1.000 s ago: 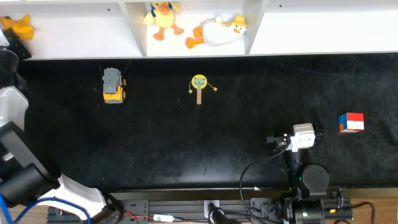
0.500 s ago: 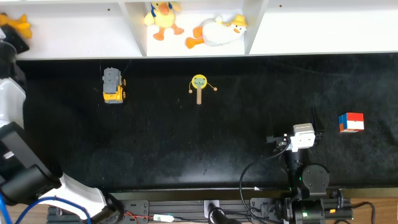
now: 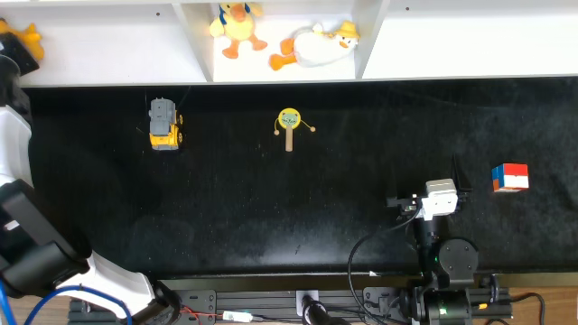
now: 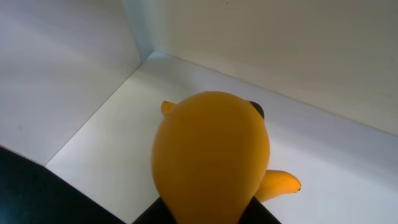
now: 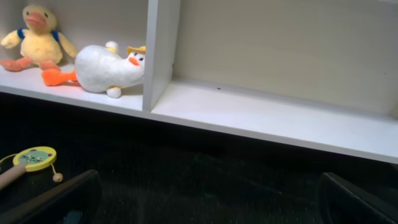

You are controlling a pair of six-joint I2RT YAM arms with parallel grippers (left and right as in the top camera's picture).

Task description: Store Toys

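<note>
An orange toy [image 4: 211,155] with a small orange flap hangs over the floor of the left shelf compartment [image 4: 112,149], and my left gripper [image 3: 14,56] is shut on it at the table's far left. In the top view the orange toy [image 3: 20,38] shows at the shelf's left end. On the black mat lie a yellow and grey truck [image 3: 164,123], a small rattle drum [image 3: 289,125] and a coloured cube [image 3: 509,178]. My right gripper [image 3: 440,195] stands open near the front right with nothing in it, its fingers [image 5: 53,198] wide apart.
A yellow duck plush [image 3: 237,23] and a white duck plush [image 3: 316,45] lie in the middle shelf compartment. The right compartment [image 5: 280,118] holds nothing. White dividers [image 5: 160,56] separate the compartments. The black mat [image 3: 298,208] is bare between the toys.
My left gripper has carried the orange toy a little farther toward the shelf's left end. The right arm and the toys on the mat have kept still.
</note>
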